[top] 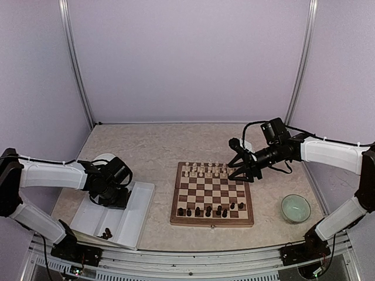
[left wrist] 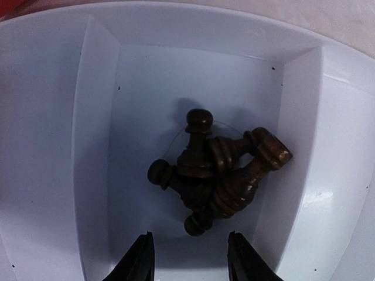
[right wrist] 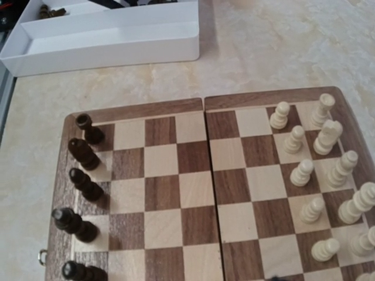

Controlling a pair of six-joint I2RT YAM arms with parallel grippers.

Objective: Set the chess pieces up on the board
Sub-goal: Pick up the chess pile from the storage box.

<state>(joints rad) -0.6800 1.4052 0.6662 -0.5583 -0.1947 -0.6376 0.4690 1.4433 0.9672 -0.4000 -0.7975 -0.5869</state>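
Observation:
The board point(top: 212, 193) lies mid-table with several dark chess pieces point(top: 208, 211) standing along its near rows; in the right wrist view they line the board's point(right wrist: 146, 108) left edge point(right wrist: 82, 153). More dark pieces point(left wrist: 217, 170) lie in a heap in a compartment of the white tray point(left wrist: 99, 117), also seen from above point(top: 106, 235). My left gripper point(left wrist: 190, 257) is open and empty just short of the heap, over the tray point(top: 111, 193). My right gripper point(top: 233, 159) hovers open and empty above the board's far right corner. Its fingers are out of its wrist view.
Cream-white pieces point(top: 205, 170) fill the board's two far rows, also in the right wrist view point(right wrist: 328, 170). The white divided tray point(top: 137, 213) lies left of the board. A green bowl point(top: 295, 208) stands to the right. Purple walls enclose the table.

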